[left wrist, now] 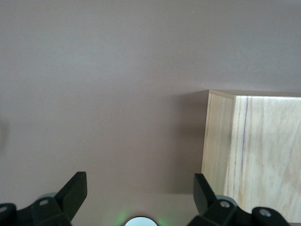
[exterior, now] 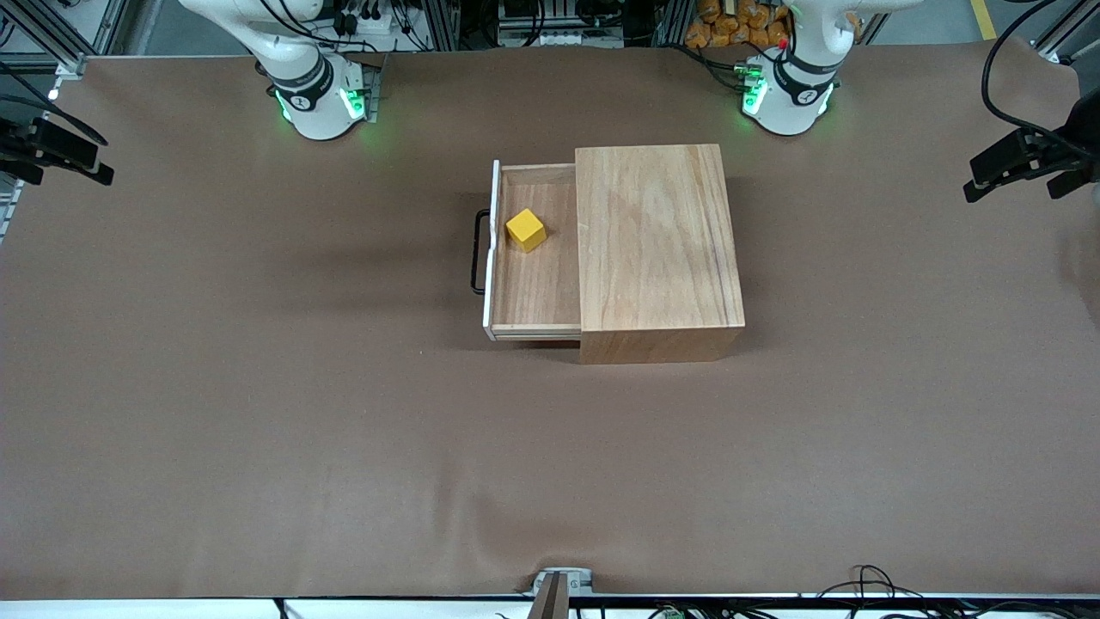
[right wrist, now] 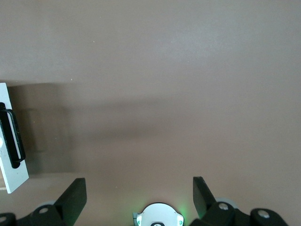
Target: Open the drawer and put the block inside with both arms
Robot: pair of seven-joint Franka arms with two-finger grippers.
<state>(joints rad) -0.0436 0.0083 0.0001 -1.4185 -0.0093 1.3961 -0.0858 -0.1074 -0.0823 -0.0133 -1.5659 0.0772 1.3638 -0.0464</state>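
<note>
The wooden box [exterior: 657, 241] stands mid-table. Its drawer [exterior: 537, 292] is slid out toward the right arm's end, with a pale front panel and a black wire handle [exterior: 477, 252]. The yellow block [exterior: 525, 229] lies inside the drawer, close to the front panel. My left gripper [left wrist: 140, 181] is open and empty, high over its own green-lit base, with the box [left wrist: 254, 150] beside it. My right gripper [right wrist: 139, 186] is open and empty, high over its own base; the drawer's front panel [right wrist: 11, 160] and handle [right wrist: 11, 136] show at the edge. Both grippers show in the front view.
The two arm bases [exterior: 320, 99] [exterior: 789, 94] stand farther from the front camera than the box. My black grippers hang over both ends of the brown table. Cables lie along the table's near edge [exterior: 868, 585].
</note>
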